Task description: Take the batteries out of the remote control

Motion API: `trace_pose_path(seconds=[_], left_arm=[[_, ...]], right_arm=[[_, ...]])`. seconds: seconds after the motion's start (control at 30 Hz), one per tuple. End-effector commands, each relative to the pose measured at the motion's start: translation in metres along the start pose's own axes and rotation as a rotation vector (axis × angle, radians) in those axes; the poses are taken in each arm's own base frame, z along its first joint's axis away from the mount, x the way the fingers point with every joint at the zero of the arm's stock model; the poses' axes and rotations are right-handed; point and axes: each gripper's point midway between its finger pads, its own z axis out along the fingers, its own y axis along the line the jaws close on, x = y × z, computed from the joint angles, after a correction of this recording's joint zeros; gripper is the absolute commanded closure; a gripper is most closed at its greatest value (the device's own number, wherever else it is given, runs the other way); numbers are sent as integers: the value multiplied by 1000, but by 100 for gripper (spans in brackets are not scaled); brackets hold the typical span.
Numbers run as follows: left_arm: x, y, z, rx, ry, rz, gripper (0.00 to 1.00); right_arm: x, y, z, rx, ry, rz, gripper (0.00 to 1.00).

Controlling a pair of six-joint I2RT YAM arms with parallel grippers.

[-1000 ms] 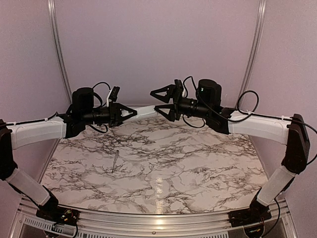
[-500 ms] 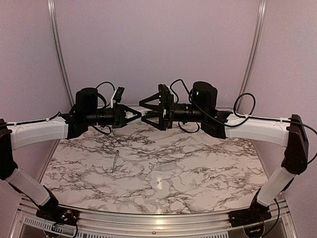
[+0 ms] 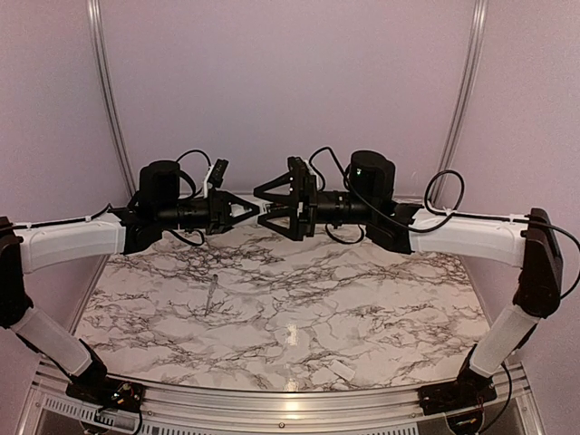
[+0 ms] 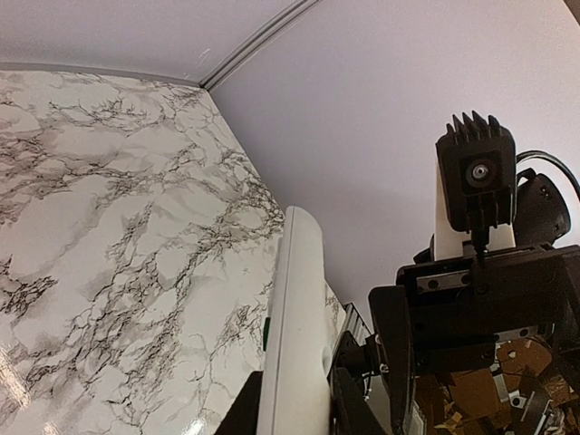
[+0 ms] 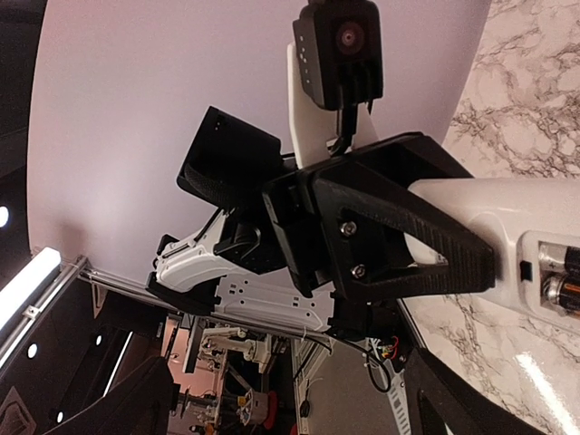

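Top external view: both arms reach over the marble table point(image 3: 381, 308), wrists facing each other at the far middle. Only a sliver of the remote control point(image 3: 264, 207) shows between them.
Left gripper point(image 3: 246, 208): pinched tight on the remote control, holding it in the air, clear of the table.
Right gripper point(image 3: 274, 207): fingers spread wide, one above and one below the remote's free end. Whether they touch it cannot be told.
Right wrist view: shows what the overhead view cannot. The remote's bay is uncovered, and the batteries point(image 5: 562, 292) lie side by side inside it at the right edge of the picture. The left fingers point(image 5: 381, 204) are clamped on the white body.
Left wrist view: the remote's smooth white side rises from between the left fingers. The bay and batteries are hidden from this side, and the right arm's camera block sits at the right.
In the way: from above, the two black grippers cover most of the remote.
Around: a thin silvery tool point(image 3: 213, 294) lies on the left of the table. A small white flat cover piece point(image 3: 343, 369) lies near the front edge, right of middle, well apart from the tool.
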Motion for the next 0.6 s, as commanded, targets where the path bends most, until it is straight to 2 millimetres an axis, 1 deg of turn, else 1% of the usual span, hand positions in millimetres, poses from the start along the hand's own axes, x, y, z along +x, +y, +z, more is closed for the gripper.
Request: trace_pose_path(seconds=[0.0,0.1,0.23,0.4,0.57], left_arm=[[-9,-3,2,3,-15,22,100],[-4,0,3,1,-1,14,100],[3,5,2,-5,15,1,100],[9,9,0,-13,27,-14,100],[15,10,-2,-17,41,-28,100]], right_arm=[[-7,6,1,-2,2,-39,13],[-9,6,-1,34,5,-67,13],[-13,7,-8,72,2,-103,13],[-20,4,-17,163,0,-156,12],[-19,0,-23,254,23,-205,11]])
